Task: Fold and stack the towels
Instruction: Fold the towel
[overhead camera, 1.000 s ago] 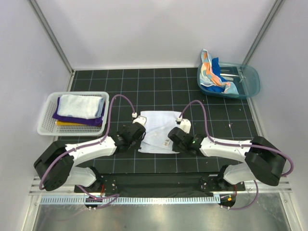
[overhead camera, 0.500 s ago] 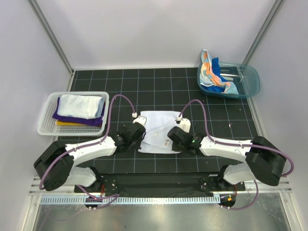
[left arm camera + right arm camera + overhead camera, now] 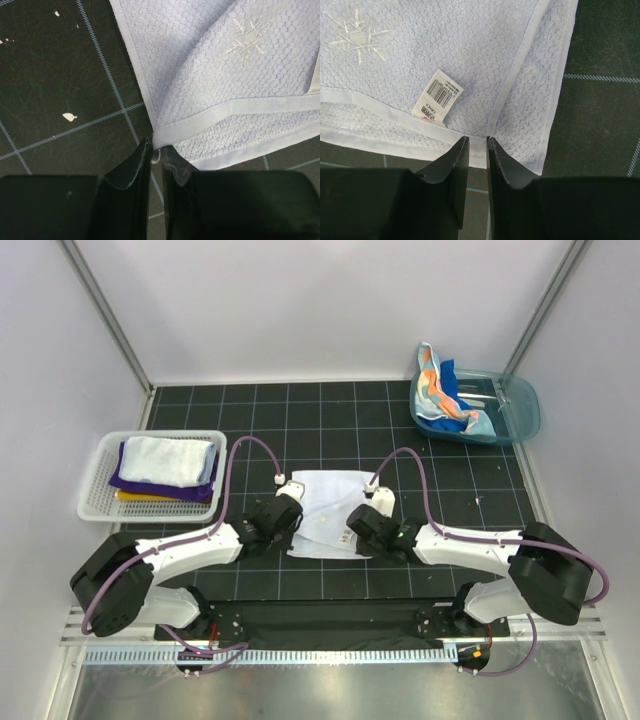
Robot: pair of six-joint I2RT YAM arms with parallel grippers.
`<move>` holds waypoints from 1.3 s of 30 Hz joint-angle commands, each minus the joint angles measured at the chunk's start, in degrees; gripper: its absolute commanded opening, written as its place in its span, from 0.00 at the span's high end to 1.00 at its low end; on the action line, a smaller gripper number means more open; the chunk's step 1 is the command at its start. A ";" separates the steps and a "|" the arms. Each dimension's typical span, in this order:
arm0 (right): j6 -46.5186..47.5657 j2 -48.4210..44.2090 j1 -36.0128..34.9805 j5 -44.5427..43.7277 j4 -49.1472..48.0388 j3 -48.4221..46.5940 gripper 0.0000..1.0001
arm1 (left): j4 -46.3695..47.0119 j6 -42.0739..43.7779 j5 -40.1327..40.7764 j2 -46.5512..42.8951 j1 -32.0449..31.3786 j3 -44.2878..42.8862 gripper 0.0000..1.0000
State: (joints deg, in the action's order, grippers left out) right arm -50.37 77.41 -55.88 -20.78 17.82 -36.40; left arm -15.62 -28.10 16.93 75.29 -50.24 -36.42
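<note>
Pale blue towel [image 3: 328,498] lies at 3 o'clock from basket [image 3: 90,495]. Left gripper [image 3: 157,146] pinches its corner; right gripper [image 3: 478,141] straddles the hem, w/ grip I cannot tell. If only 1 side holds, fold goes crooked.

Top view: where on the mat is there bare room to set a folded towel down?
Free: the mat strip behind the pale blue towel, between basket and tub; also the patch right of the towel, in front of the tub. Crowded: the near edge, around the left tool and right tool at the towel's corners.
</note>
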 commanded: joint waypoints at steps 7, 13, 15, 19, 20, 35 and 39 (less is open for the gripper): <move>-1.57 0.46 -0.90 -2.52 -0.86 -0.25 0.72 | 2.17 0.15 0.39 0.12 -0.21 -1.63 0.83; -1.93 0.29 -1.08 -3.04 -0.33 0.19 0.72 | 2.08 0.15 0.56 0.30 -0.21 -1.63 0.83; -2.01 0.03 -1.16 -3.22 -0.16 0.54 0.72 | 2.08 0.15 0.56 0.56 -0.21 -1.72 0.83; -2.19 -0.41 -1.16 -3.75 0.37 0.72 0.72 | 2.08 0.15 0.48 0.65 -0.30 -1.81 0.83; -2.19 -0.41 -1.16 -3.83 0.46 0.81 0.72 | 2.08 0.15 0.47 0.74 -0.21 -1.81 0.83; -1.84 0.46 -1.34 -2.87 -0.86 0.72 0.77 | 2.08 0.15 0.47 1.09 -0.21 -2.07 0.83; -1.84 0.46 -1.34 -2.69 -0.95 0.63 0.79 | 2.08 0.15 0.39 1.18 -0.21 -2.16 0.83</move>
State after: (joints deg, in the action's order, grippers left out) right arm -51.40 77.65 -56.84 -22.15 18.17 -35.33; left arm -15.59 -28.10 16.93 76.05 -50.24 -36.45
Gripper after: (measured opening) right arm 0.214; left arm 0.169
